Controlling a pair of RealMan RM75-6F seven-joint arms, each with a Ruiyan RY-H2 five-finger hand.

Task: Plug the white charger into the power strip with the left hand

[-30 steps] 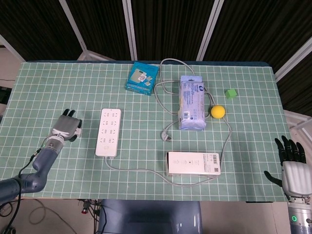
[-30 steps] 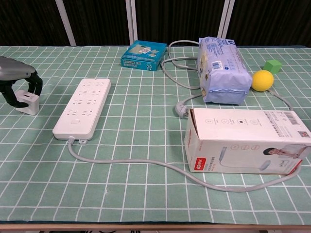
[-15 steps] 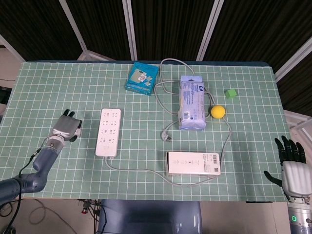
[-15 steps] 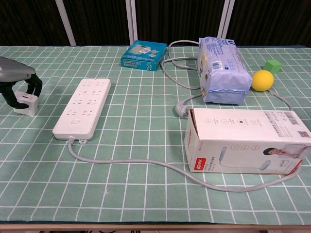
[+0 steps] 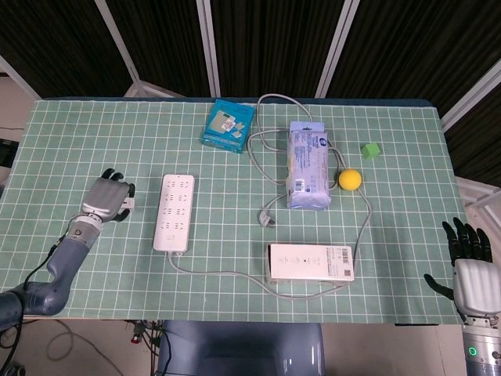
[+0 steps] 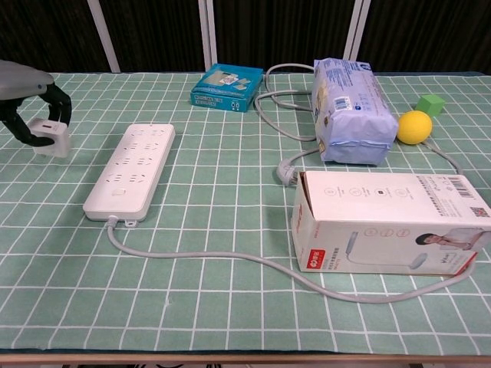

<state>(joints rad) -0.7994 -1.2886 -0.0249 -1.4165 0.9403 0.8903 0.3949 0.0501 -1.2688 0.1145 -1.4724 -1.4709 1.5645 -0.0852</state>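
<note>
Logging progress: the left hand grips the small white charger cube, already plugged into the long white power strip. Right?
Not plugged in. The chest view shows the left hand gripping the small white charger cube off to the left of the long white power strip, apart from it.

Left hand (image 6: 27,96) cut by chest view's left edge; fingers (image 6: 61,103) hide part of white charger (image 6: 52,136); prongs unseen.
</note>
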